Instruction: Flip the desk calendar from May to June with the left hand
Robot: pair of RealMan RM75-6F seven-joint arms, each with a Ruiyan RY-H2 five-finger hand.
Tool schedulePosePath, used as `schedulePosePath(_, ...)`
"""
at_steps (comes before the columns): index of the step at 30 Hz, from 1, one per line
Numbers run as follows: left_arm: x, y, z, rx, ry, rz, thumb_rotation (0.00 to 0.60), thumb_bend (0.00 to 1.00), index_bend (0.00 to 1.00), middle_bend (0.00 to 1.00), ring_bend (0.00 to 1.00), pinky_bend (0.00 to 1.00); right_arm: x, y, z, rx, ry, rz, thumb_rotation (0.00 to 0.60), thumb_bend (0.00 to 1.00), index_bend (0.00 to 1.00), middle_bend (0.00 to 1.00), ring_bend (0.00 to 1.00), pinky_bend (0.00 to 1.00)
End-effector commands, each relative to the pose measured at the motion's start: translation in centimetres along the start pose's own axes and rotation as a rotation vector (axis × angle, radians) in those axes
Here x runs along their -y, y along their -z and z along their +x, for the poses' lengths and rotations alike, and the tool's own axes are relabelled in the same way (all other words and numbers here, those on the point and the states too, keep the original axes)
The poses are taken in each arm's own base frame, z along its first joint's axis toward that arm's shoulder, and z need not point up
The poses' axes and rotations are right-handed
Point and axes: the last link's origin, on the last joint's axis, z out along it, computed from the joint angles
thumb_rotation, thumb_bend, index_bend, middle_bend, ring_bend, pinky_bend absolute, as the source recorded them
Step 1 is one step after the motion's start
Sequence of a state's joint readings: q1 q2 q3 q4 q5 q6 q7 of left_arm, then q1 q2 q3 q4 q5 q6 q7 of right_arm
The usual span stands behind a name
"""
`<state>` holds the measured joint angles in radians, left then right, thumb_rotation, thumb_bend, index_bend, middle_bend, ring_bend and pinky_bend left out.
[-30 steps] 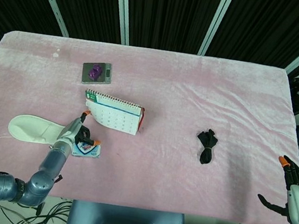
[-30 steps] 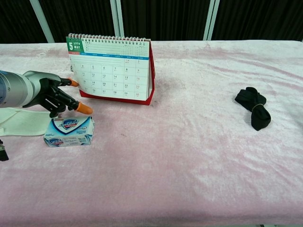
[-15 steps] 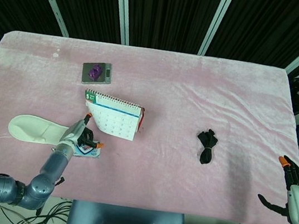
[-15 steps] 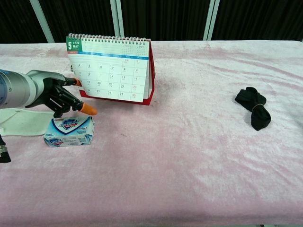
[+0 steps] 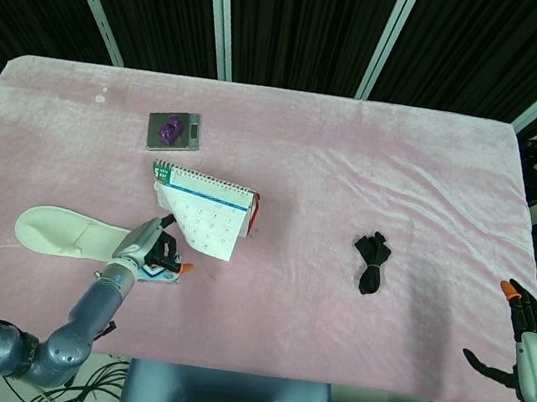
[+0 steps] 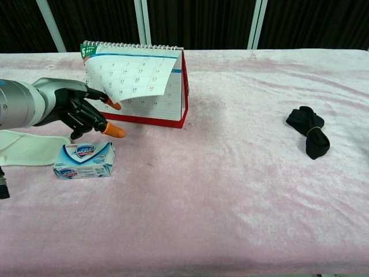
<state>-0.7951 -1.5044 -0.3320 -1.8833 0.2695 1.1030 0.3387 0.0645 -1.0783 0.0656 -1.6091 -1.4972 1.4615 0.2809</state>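
Observation:
The red-based desk calendar [image 5: 238, 200] [image 6: 176, 98] stands left of the table's middle. Its May page [image 5: 206, 226] [image 6: 131, 74] is lifted off the stand and curls up from its lower left corner, baring the sheet behind it. My left hand [image 5: 153, 242] [image 6: 78, 109] is at that corner and lifts the page's edge on one orange fingertip [image 6: 115, 105]. My right hand [image 5: 525, 325] hangs open off the table's right edge, seen only in the head view.
A blue-and-white soap pack [image 5: 155, 269] [image 6: 85, 160] lies just below my left hand, with a white slipper [image 5: 57, 230] [image 6: 23, 147] to its left. A black bundled strap [image 5: 371, 260] [image 6: 308, 131] lies to the right. A small scale holding a purple object [image 5: 173, 130] sits behind the calendar.
My left hand has moved right and up to the calendar, and the May page has risen from flat on the stand to lifted and curled. The right hand has not moved.

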Motion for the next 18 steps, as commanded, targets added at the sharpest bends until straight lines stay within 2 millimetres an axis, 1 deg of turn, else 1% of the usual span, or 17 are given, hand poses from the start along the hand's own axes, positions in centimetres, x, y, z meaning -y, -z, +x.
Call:
schedulePosePath(1,-0.3,1.9,-0.2,-0.02,-0.082,-0.113,0.6,0.16,0.26,0.74,0.75,0.77,0.0,0.0,0.0,0.001,0.0,0.0,0.6,0.08,0.0,0.0,0.0,0.1)
schedulePosePath(6,-1.3,3.8,0.6,-0.124,-0.178,-0.279,0.6,0.17,0.26,0.72,0.71,0.73,0.0,0.0,0.0,0.0,0.002,0.002,0.6,0.09,0.0,0.0,0.0,0.1)
schedulePosePath(12,-3.5,5.0,1.7,-0.262,-0.292,-0.454,0.6,0.17,0.26,0.68,0.59,0.65,0.1,0.1,0.0,0.001,0.002,0.003,0.6,0.09,0.0,0.0,0.0,0.1)
schedulePosePath(15,-4.8,5.1,2.2,-0.319,-0.382,-0.515,0.6,0.17,0.25,0.63,0.53,0.58,0.0,0.0,0.0,0.001,0.0,-0.001,0.6,0.09,0.0,0.0,0.0,0.1)
schedulePosePath(17,-5.7,5.0,2.5,-0.361,-0.455,-0.548,0.6,0.16,0.21,0.57,0.48,0.52,0.0,0.0,0.0,0.001,-0.001,-0.004,0.6,0.08,0.0,0.0,0.0,0.1)
schedulePosePath(18,-6.0,5.0,2.6,-0.373,-0.475,-0.555,0.6,0.16,0.18,0.52,0.43,0.47,0.0,0.0,0.0,0.001,-0.001,-0.004,0.6,0.08,0.0,0.0,0.0,0.1)
